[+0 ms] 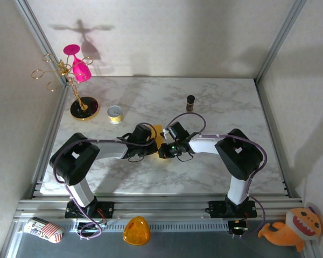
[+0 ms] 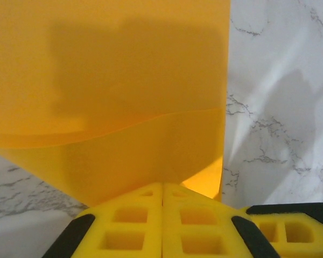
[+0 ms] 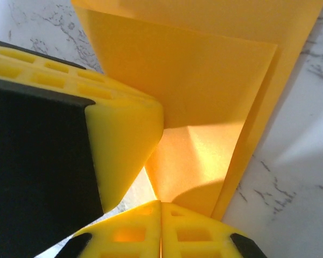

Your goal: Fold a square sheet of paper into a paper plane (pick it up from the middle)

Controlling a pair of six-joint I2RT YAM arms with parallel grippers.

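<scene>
Just off the bench's near edge, on the metal rail, lie a red-and-white striped soft item (image 1: pixel 43 229) at the left, a glossy orange rounded plastic dome (image 1: pixel 136 231) in the middle and an orange plush shark (image 1: pixel 292 227) at the right.

Both arms rise from their bases at the near edge of the white marble bench (image 1: pixel 215 166). Their elbows are bent outward and their forearms turn inward, low over the marble, so the wrists meet near the bench's middle. The left gripper (image 2: pixel 162 212) (image 1: pixel 152 142) has its yellow fingers pressed together on the lower tip of the thin matte orange-yellow sheet of paper (image 2: pixel 113 107), which is folded into layers that widen away from the fingers. The right gripper (image 3: pixel 160 223) (image 1: pixel 166 149), just beside it, pinches a pointed end of the same paper (image 3: pixel 204 80). One yellow-and-black finger (image 3: pixel 124 126) of the left gripper crowds in close at its left. The paper (image 1: pixel 158 133) sits at the bench's middle, between the two wrists.

Farther off, well apart from the arms, a small yellow round tin (image 1: pixel 114 114) stands toward the far left. A small dark bottle (image 1: pixel 190 102) stands nearer the far edge. A gold wire rack (image 1: pixel 78 91) on a black round base holds a pink glass (image 1: pixel 81 69) at the far left corner.
</scene>
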